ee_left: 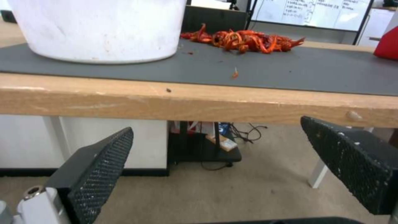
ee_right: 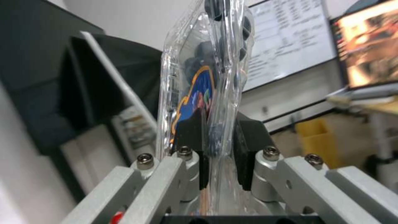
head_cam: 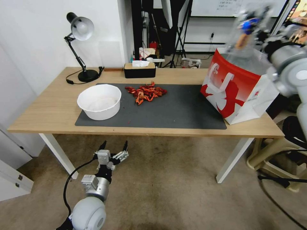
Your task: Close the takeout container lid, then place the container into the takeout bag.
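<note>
Two black pads of your right gripper pinch the takeout container from both sides, squeezing the soft, clear plastic flat; dark blueberries and a blue-and-orange label show through the plastic. In the head view that right gripper sits blurred in the upper right of the frame, holding the container above the open mouth of the takeout bag, which stands tilted at the right end of the table.

Your left gripper hangs at lower left, below the table's front edge, its fingers spread wide on nothing. On the dark mat you have a white bowl left of centre and a heap of red crayfish in the middle.
</note>
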Controlling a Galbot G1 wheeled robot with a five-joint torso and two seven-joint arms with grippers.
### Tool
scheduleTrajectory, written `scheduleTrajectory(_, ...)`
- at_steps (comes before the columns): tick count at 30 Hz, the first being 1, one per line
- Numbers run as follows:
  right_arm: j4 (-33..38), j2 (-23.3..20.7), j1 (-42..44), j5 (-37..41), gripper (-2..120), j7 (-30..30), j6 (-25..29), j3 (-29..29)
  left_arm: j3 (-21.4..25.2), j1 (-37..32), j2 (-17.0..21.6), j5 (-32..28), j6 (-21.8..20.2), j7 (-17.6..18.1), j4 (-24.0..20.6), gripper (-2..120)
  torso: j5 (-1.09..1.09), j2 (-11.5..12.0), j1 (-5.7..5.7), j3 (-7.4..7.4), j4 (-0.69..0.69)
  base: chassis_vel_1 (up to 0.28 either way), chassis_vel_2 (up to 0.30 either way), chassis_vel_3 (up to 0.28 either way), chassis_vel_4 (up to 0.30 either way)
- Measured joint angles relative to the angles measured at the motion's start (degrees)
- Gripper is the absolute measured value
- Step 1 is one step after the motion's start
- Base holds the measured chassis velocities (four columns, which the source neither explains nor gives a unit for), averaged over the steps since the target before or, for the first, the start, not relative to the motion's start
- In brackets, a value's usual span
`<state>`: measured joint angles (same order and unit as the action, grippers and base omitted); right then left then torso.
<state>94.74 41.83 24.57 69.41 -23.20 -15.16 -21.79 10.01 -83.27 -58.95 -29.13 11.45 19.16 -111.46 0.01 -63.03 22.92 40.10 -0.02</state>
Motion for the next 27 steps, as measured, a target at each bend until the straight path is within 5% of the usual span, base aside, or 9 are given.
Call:
scheduleTrajectory(8, -1.00, 0.23, 3.39, -2.50, 13, -0.09, -2.01, -0.53, -0.08, -0.07, -0.01, -0.65, 0.22, 0.02, 0.34, 100, 0.00, 0.00, 0.00, 0.01, 0.02, 0.000, 0.000, 0.000, 0.000)
scheduleTrajectory(27, -0.31, 1.21, 6.69, 1.10, 79, 0.54, -3.80, -1.42, -0.25, -0.30, -0.03, -0.60, -0.10, 0.37, -0.44, 100, -0.01, 0.01, -0.01, 0.01, 0.02, 0.000, 0.000, 0.000, 0.000)
